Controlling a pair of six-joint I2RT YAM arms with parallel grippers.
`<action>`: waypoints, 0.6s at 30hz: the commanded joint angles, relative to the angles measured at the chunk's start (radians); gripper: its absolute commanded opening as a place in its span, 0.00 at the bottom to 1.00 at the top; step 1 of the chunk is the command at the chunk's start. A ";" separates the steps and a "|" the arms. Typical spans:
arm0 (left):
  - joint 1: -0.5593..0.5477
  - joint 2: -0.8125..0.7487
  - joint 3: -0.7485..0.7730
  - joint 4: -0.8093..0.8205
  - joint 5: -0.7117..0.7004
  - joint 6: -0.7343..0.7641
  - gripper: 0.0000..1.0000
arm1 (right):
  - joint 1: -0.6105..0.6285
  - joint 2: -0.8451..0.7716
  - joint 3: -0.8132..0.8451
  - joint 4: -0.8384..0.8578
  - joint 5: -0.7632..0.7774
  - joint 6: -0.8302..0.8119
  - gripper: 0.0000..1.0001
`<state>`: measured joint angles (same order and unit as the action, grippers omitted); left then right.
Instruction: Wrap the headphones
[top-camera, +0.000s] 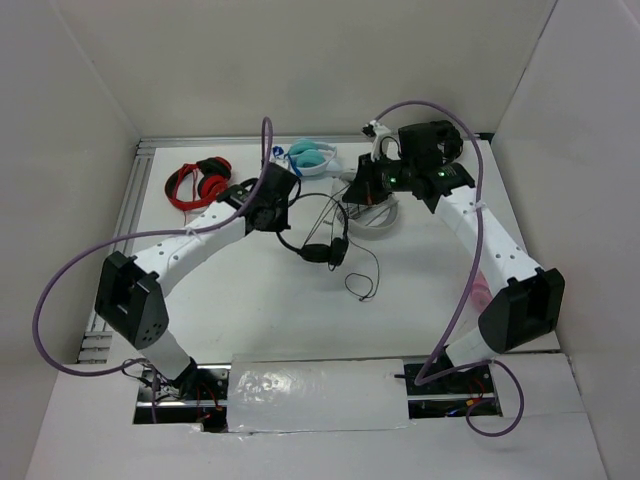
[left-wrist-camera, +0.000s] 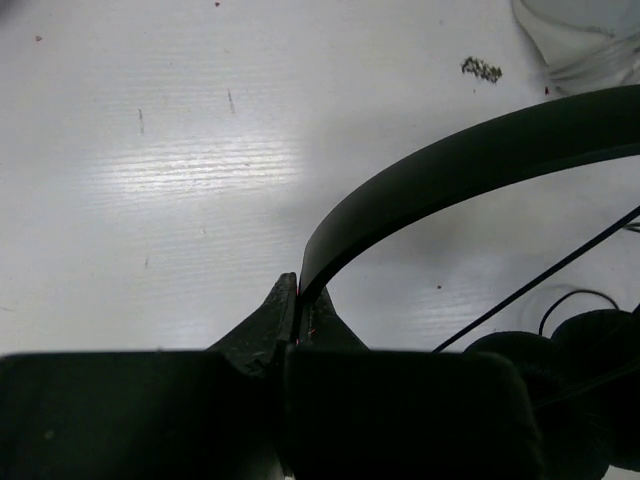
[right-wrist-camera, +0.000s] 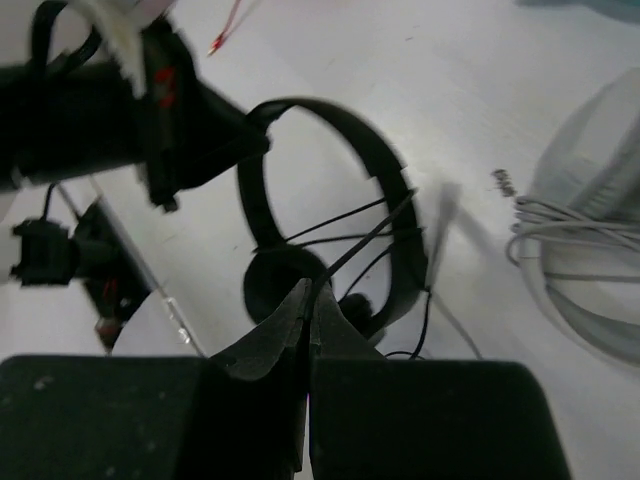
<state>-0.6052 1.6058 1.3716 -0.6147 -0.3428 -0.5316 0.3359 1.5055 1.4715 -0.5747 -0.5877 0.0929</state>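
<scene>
Black headphones (top-camera: 322, 252): your left gripper (left-wrist-camera: 298, 290) pinches the headband (left-wrist-camera: 450, 165).
Right gripper (right-wrist-camera: 308, 295): pinching the cable (right-wrist-camera: 365, 238).
Risk: tug hard, cable slips out.

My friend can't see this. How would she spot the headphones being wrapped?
Look at the middle of the white table. The headphones there are thin, all black, with a loose cable, unlike the red pair and blue pair behind.

Slim black headphones (top-camera: 322, 251) hang above the table (top-camera: 250, 300), earcups together, cable trailing loose.
</scene>
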 joint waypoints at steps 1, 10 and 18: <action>0.031 0.038 0.133 -0.150 -0.096 -0.157 0.00 | 0.015 -0.022 0.009 -0.049 -0.277 -0.082 0.00; 0.059 0.124 0.319 -0.342 -0.187 -0.263 0.00 | 0.061 -0.007 0.023 -0.207 -0.495 -0.447 0.14; 0.088 0.131 0.394 -0.352 -0.095 -0.340 0.00 | 0.167 0.076 0.065 -0.215 -0.595 -0.558 0.35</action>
<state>-0.5198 1.7363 1.6924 -0.9596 -0.4648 -0.7971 0.4530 1.5375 1.4811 -0.7650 -1.0981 -0.3893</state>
